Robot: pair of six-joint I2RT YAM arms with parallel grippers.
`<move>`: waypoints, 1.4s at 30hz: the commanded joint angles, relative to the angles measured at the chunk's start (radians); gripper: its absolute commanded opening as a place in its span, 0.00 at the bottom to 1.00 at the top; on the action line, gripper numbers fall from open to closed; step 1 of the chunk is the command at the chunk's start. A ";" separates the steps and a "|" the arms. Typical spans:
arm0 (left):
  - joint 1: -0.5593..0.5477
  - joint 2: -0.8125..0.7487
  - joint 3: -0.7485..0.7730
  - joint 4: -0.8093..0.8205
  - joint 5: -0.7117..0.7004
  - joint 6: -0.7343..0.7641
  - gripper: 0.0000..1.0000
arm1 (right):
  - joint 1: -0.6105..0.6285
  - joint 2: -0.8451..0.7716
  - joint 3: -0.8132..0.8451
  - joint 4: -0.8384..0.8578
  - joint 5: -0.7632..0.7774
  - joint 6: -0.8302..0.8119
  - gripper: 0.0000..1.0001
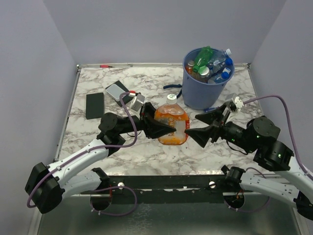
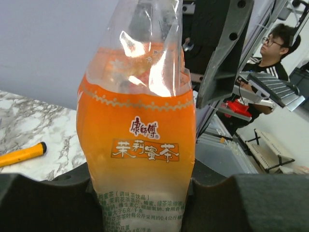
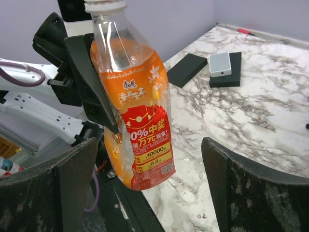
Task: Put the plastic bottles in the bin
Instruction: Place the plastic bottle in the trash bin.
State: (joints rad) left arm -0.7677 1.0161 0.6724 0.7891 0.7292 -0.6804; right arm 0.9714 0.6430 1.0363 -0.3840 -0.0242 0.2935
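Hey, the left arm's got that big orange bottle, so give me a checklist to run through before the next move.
1. Left gripper shut on the orange bottle: ok.
2. Bottle upright, with its white cap on: ok.
3. Right gripper open, jaws facing the bottle and set wider than it: ok.
4. Right gripper not touching the bottle: ok, the right wrist view shows a gap on both sides.
5. Room in the bin: cannot tell; the bottles in it heap above the rim.

orange bottle, cap and base cropped in left wrist view
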 commanded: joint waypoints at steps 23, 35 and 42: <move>-0.026 -0.167 -0.065 -0.074 -0.389 0.134 0.99 | 0.000 0.074 0.116 0.163 0.377 0.040 0.34; -0.025 -0.314 -0.137 -0.418 -1.322 0.521 0.99 | -0.185 0.419 0.501 0.066 0.808 -0.228 0.34; -0.031 -0.307 -0.091 -0.552 -1.373 0.545 0.99 | -0.633 0.611 0.635 -0.072 0.391 0.079 0.31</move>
State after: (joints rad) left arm -0.7921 0.7151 0.5476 0.3363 -0.5190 -0.1917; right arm 0.4301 1.2201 1.6093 -0.3656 0.5484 0.2264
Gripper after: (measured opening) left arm 0.990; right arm 0.399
